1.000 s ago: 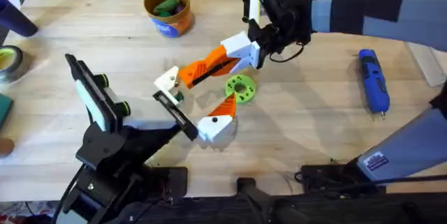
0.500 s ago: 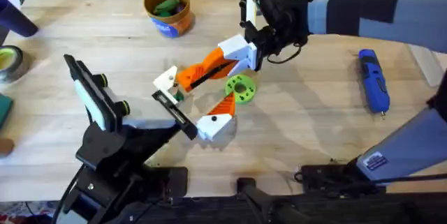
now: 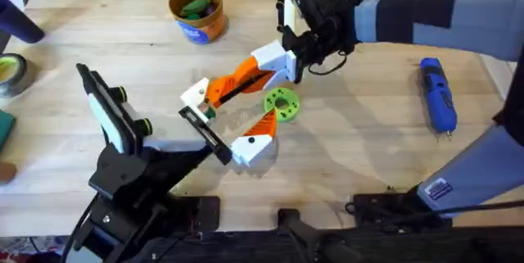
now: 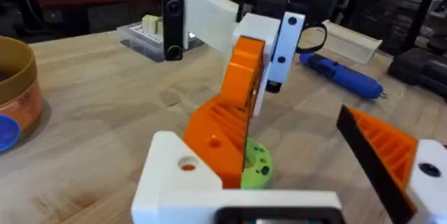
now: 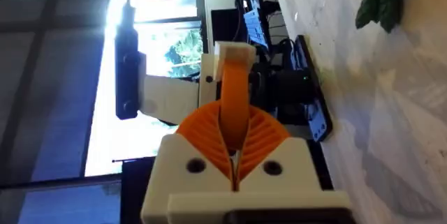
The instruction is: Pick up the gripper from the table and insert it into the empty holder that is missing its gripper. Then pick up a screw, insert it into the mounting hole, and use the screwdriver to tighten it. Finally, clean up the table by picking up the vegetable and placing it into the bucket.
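One gripper [image 3: 246, 77]: frame centre, wide end at the empty holder [image 3: 195, 95]
Right gripper [image 3: 288, 52]: clamped on its orange tip
Left gripper [image 3: 214, 142]: open
Screwdriver [image 3: 437, 95]: right side

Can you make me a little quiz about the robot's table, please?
1. True or false: the blue screwdriver is held by a robot hand.
2. What is the right gripper holding? A) a spoon B) the gripper, long and orange C) a book
3. Fill in: the green thing lies inside the orange-brown ____.

Key: 1 false, it lies on the table. 2 B. 3 bucket.
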Robot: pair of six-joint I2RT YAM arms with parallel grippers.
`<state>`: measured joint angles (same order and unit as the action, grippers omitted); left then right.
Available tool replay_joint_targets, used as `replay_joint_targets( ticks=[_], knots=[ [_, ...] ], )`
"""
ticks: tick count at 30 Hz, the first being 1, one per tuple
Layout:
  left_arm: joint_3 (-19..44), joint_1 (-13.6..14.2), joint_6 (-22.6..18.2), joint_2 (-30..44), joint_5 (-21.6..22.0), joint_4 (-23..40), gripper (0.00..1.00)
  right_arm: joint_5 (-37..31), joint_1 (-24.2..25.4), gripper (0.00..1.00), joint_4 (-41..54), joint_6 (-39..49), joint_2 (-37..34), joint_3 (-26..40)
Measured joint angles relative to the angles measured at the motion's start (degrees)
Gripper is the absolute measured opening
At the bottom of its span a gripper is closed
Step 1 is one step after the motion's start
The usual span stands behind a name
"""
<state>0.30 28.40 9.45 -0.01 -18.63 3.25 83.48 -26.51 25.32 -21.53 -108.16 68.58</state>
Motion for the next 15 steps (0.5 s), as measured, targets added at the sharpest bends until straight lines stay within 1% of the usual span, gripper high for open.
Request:
replay_joint_targets(
  ticks=[5,10,15],
  knots=[
    [0.00,-0.07,0.02,0.00,0.73,0.04,0.993,0.08,-0.80,0.010,-1.48,-1.44,-0.13,0.00],
    [-0.02,-0.52,-0.04,0.00,2.86,0.13,0.993,-0.40,-1.82,0.010,-7.45,-5.30,-0.13,0.00],
    [-0.02,-0.81,-0.04,0.00,4.68,0.22,0.993,-1.73,-2.59,0.010,-13.77,-11.01,-0.24,0.00]
  ],
)
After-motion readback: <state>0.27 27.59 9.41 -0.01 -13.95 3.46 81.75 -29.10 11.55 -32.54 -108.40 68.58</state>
